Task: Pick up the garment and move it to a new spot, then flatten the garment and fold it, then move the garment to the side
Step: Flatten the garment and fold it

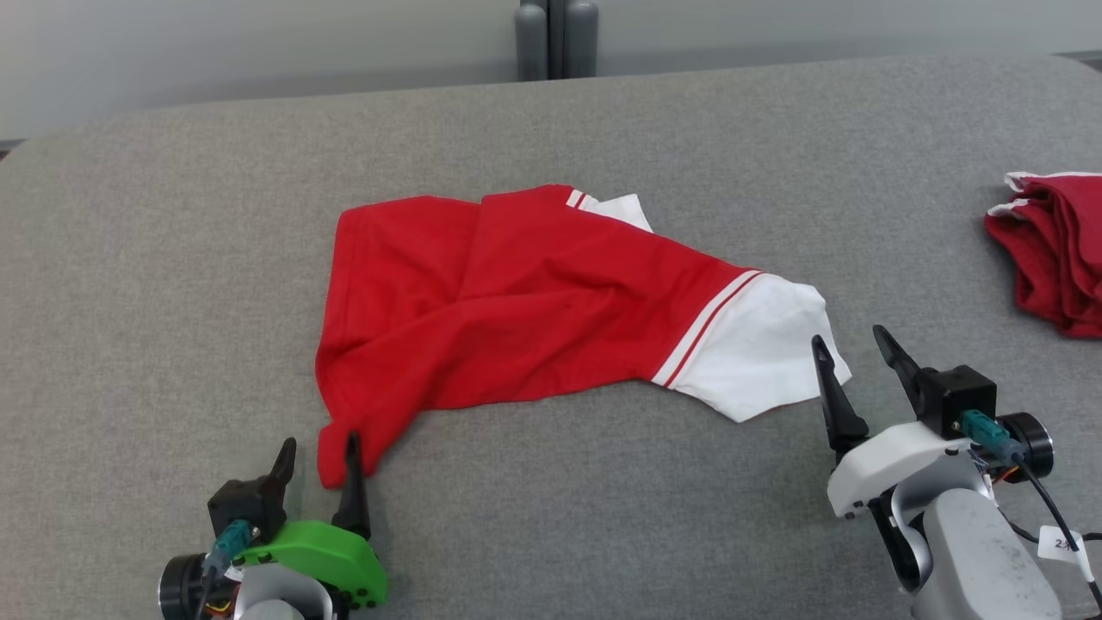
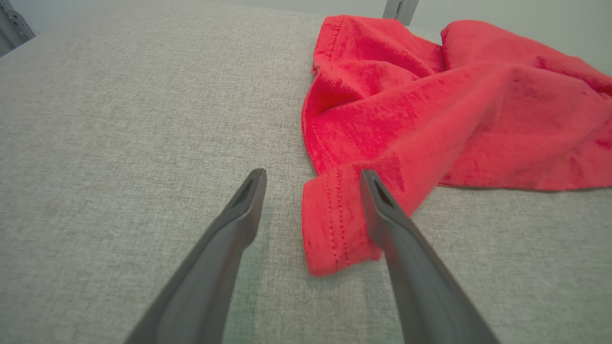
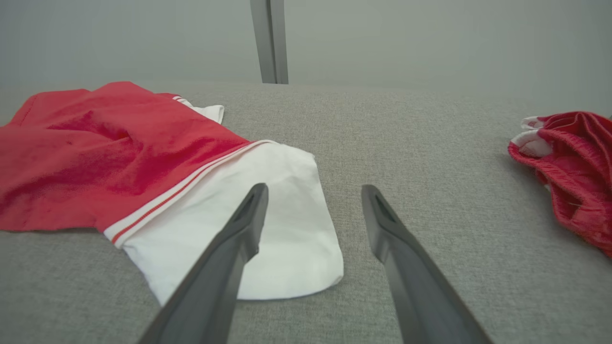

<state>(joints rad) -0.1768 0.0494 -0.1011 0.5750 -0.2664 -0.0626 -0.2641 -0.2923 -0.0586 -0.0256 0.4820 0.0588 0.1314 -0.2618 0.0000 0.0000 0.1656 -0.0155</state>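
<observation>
Grey woven cloth covers the whole worktop (image 1: 172, 258), and everything sits on that. Closest to me on the left, my left tool (image 1: 320, 441) is released, fingers spread wide, holding nothing. In the left wrist view, the stitched hem corner (image 2: 334, 224) of the red cotton garment with white sleeve ends and red-and-white striped trim (image 1: 534, 310) pokes in between the two fingers, right up against the one on that view's right. Can't tell if it's actually touching.

Over on the other side, my right tool (image 1: 849, 336) is released too, and empty. One finger hangs over the white sleeve end (image 3: 287, 229), the other over bare grey cloth just beside it.

Past both tools, the garment sprawls across the middle of the worktop. It's rumpled, with a big fold running through the red part and a second white bit peeking out at its far edge. Off at the right edge, well apart from it, sits a crumpled bundle of red fabric with white trim (image 1: 1055, 258). Way at the back, dark grey upright posts (image 1: 555, 39) stand behind the worktop against a pale wall (image 1: 172, 52).
</observation>
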